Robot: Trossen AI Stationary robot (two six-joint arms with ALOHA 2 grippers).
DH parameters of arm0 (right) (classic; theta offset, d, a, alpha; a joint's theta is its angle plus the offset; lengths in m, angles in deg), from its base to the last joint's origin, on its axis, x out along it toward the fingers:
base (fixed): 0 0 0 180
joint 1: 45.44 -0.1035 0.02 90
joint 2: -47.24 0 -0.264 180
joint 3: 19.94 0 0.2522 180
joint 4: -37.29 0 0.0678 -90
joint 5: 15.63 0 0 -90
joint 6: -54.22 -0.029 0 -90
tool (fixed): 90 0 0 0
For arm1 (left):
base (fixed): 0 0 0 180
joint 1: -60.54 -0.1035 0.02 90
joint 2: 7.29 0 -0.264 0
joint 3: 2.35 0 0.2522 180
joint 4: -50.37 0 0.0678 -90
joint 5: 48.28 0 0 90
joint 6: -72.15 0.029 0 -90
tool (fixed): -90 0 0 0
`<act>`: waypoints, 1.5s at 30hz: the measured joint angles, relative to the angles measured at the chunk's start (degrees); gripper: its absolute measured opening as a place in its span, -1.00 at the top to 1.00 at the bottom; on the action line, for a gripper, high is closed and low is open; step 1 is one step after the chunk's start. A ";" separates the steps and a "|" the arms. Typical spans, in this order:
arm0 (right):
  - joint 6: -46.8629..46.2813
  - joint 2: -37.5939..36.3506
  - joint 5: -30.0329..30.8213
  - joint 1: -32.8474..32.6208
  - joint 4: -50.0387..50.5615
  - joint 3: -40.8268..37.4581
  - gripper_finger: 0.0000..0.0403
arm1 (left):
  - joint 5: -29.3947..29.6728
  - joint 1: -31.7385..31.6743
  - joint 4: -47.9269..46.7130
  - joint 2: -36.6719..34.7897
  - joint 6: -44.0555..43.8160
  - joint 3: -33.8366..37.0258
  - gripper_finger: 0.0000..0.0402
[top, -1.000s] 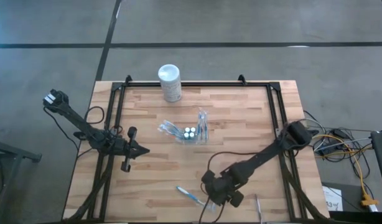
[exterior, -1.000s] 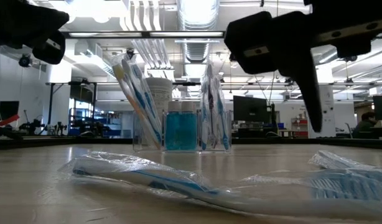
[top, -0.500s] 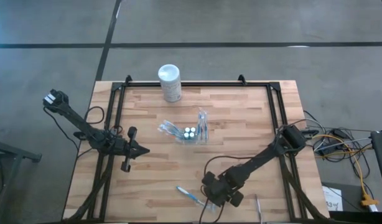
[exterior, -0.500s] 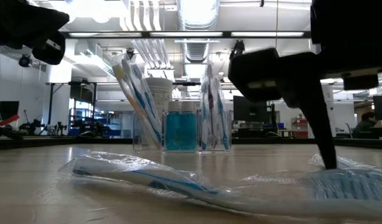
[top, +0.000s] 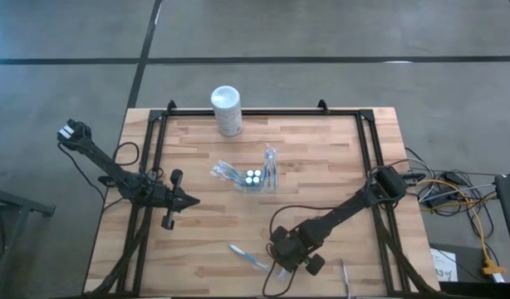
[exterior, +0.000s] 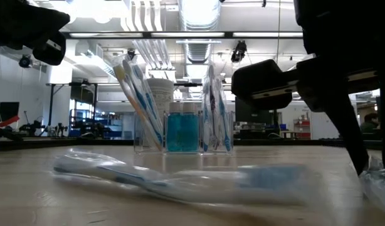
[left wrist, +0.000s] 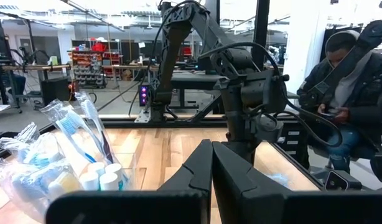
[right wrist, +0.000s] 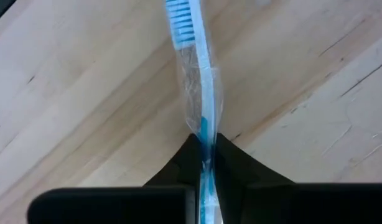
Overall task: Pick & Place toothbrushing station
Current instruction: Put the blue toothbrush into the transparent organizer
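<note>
The small clear plastic cup-like holder stands upright near the middle of the wooden bench, packed with wrapped blue-and-white toothbrushes leaning outward and a blue-filled compartment at its centre

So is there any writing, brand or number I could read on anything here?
None can be read.
White canister: its label is too small to read.
Wrapped toothbrush in the right gripper: no print visible.
Holder: no legible text.
</note>
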 joint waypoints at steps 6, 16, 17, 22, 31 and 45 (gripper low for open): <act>0.00 -2.94 0.42 -0.04 2.86 -0.72 0.92 | 0.00 0.00 -0.04 0.01 -0.38 0.00 0.95; -0.83 -17.68 0.59 0.04 -3.79 -4.46 0.93 | -0.02 0.02 -0.22 0.02 0.02 0.02 0.95; -0.82 -20.00 0.49 0.04 -6.07 -4.95 0.93 | -0.01 0.01 -0.22 0.02 0.02 0.02 0.95; -2.42 -30.63 0.58 0.02 -20.50 -9.46 0.93 | 0.44 0.00 -0.22 0.02 -1.15 -0.17 0.95; -10.36 -53.33 4.34 1.42 -44.38 -23.82 0.93 | 1.58 0.02 -0.22 0.02 -2.11 -0.45 0.95; -19.08 -83.82 8.23 7.19 -58.39 -50.44 0.94 | 4.51 0.02 -1.16 0.30 -2.08 -0.04 0.95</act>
